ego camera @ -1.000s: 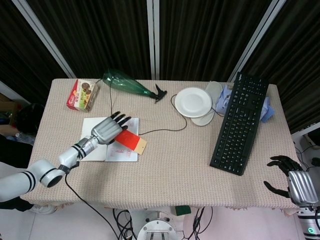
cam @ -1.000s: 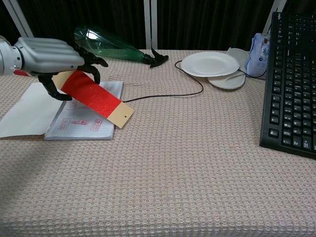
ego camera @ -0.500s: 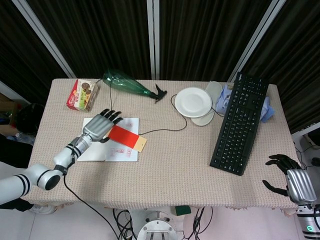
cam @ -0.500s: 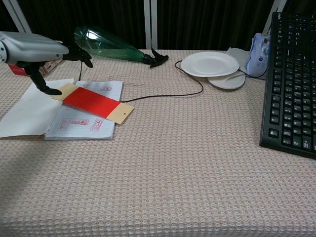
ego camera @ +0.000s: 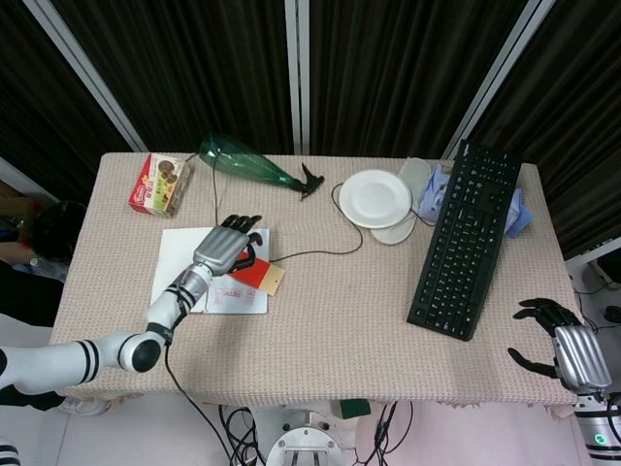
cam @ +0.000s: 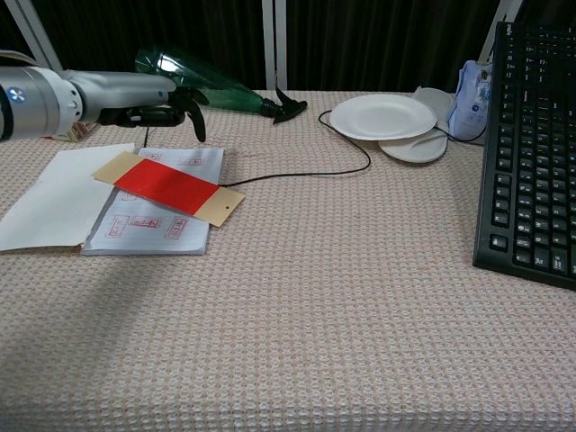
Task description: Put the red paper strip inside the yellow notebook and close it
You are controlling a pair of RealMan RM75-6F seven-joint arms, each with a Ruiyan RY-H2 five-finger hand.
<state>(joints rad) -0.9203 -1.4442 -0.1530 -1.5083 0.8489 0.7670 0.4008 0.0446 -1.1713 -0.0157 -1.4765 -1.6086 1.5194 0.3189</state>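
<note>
Red paper strip [cam: 167, 187] flat across open yellow notebook [cam: 148, 225], tan end poking off right edge. Left robot hand [cam: 153, 97] above it, fingers spread, holding nothing. Right robot hand [ego camera: 563, 348] open too, off tabletop [cam: 360, 297] corner.

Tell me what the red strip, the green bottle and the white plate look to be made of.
Red paper strip: seemingly thin card or paper, matte red over tan ends, lying flat on the open notebook. Green bottle: likely clear plastic, glossy, with light showing through it. White plate: smooth and matte white, with a thin rim; paper or plastic, the pictures cannot settle which.
</note>
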